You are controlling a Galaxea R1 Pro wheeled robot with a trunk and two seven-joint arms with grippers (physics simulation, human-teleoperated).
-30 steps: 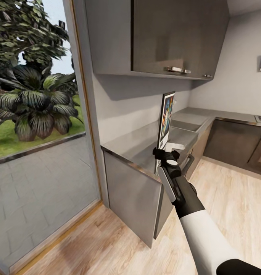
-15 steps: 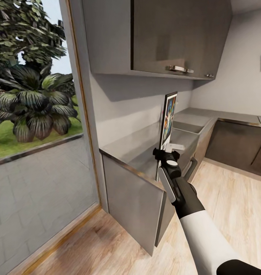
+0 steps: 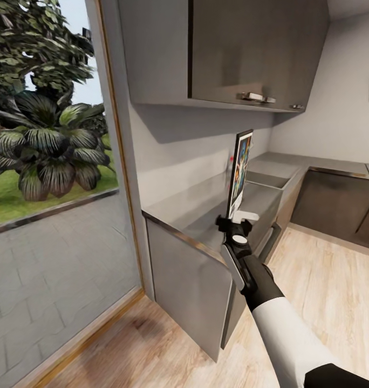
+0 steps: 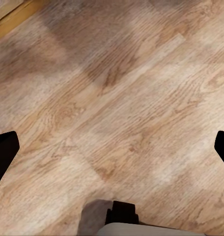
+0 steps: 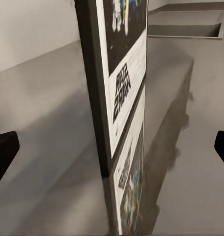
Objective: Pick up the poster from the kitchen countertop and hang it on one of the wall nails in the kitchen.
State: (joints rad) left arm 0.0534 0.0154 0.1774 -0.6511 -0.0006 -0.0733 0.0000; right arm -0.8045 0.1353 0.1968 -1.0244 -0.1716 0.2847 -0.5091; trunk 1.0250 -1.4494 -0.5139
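The right gripper [image 3: 236,222] was open, not touching the poster; the poster stood upright in front of it, on the countertop [image 3: 206,202]. The left gripper's [image 4: 112,147] fingers were spread above the floor [image 4: 117,88].

The tall black-framed poster [image 5: 119,98] with white border runs off the right wrist view's edges, its lettering blurred. The black-and-white right gripper [image 3: 234,220] covers the poster's lower edge in the head view.
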